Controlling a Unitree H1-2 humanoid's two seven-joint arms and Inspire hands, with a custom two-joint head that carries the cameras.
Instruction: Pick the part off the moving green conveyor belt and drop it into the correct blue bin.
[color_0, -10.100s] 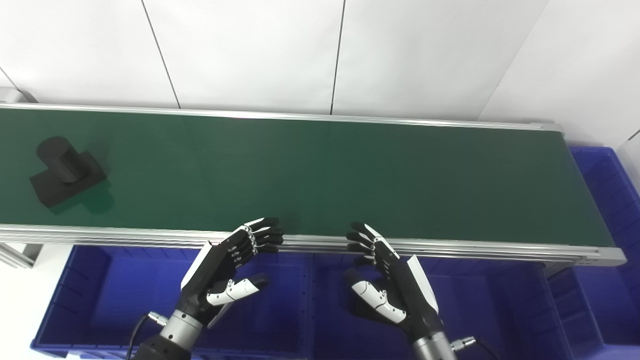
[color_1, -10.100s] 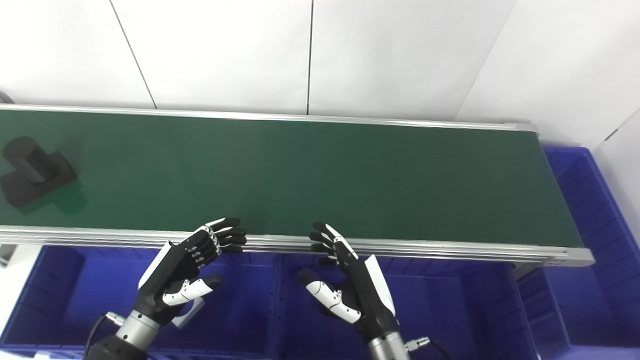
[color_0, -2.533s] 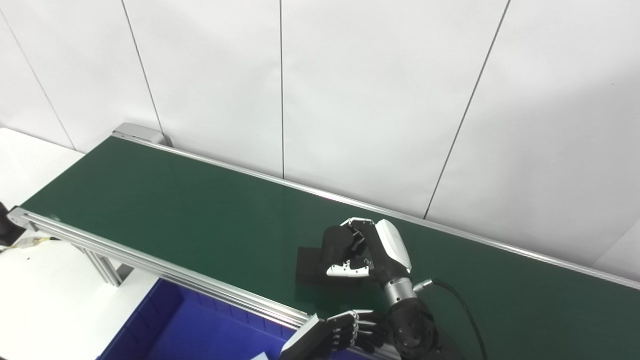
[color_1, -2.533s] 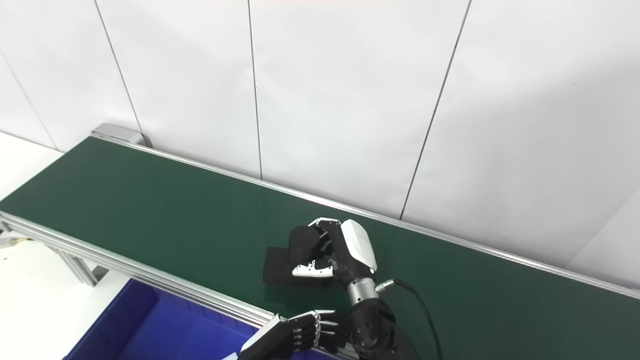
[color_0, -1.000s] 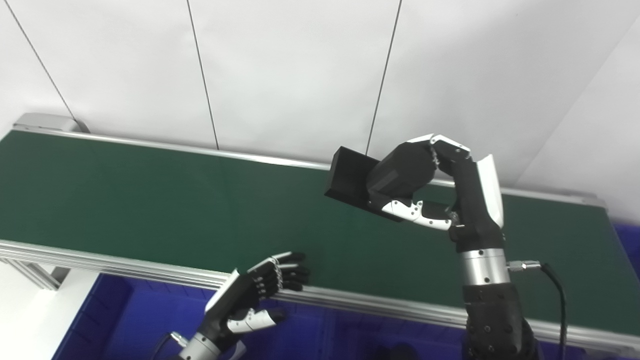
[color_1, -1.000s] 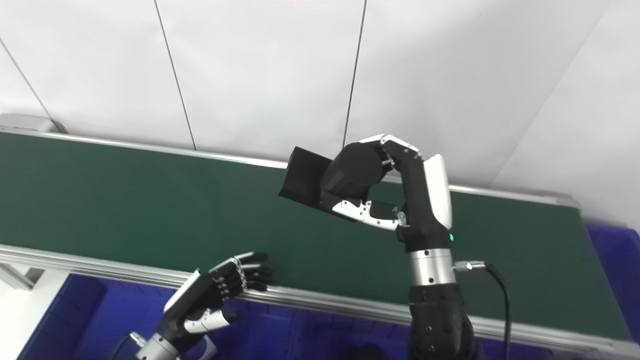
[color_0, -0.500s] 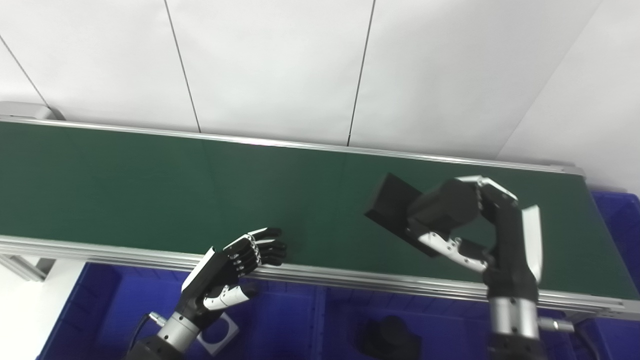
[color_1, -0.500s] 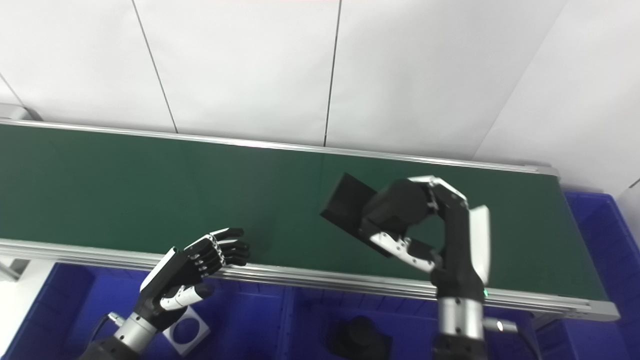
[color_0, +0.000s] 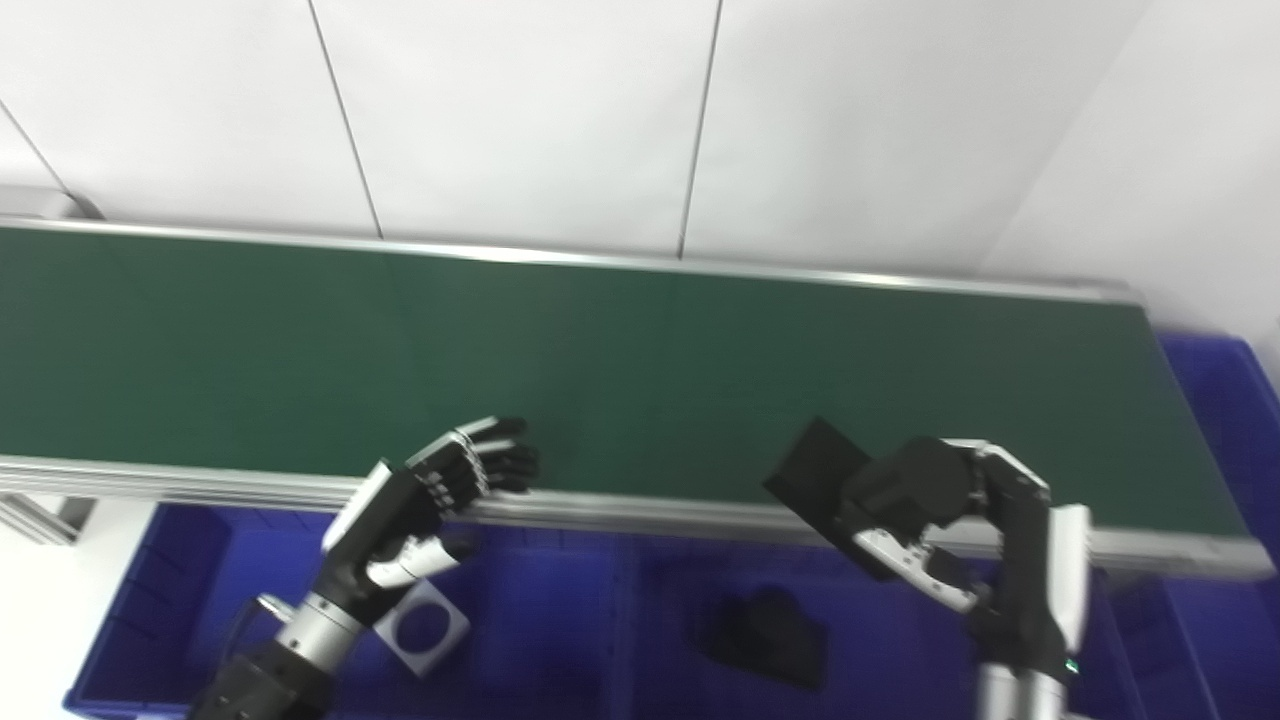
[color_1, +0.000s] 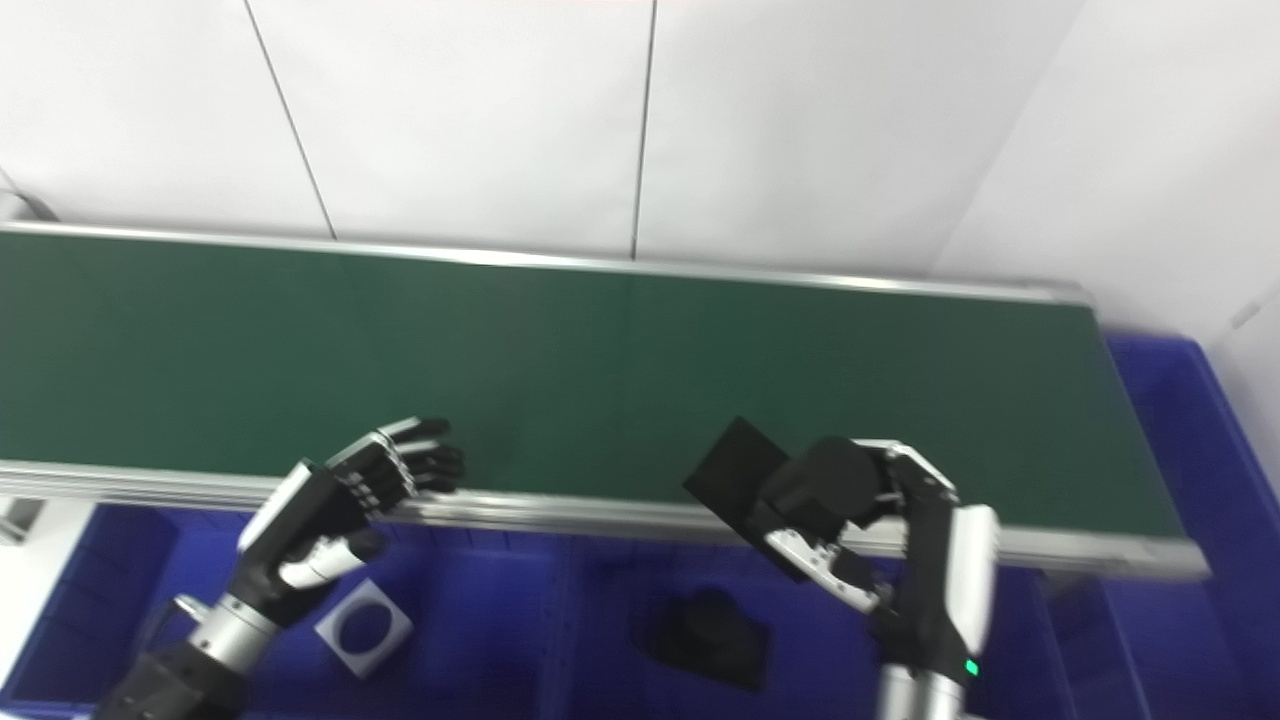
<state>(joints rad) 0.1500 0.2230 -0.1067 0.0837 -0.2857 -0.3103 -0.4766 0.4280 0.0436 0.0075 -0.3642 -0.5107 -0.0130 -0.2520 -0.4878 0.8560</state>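
In the left eye view the right hand (color_0: 960, 535) grips the black part (color_0: 850, 490) over the belt's (color_0: 600, 350) near rail, its flat plate pointing up-left, above the blue bin (color_0: 620, 620); in the right eye view the left hand (color_1: 340, 510) waits empty, fingers spread; half a second earlier the part hung higher, over the belt.
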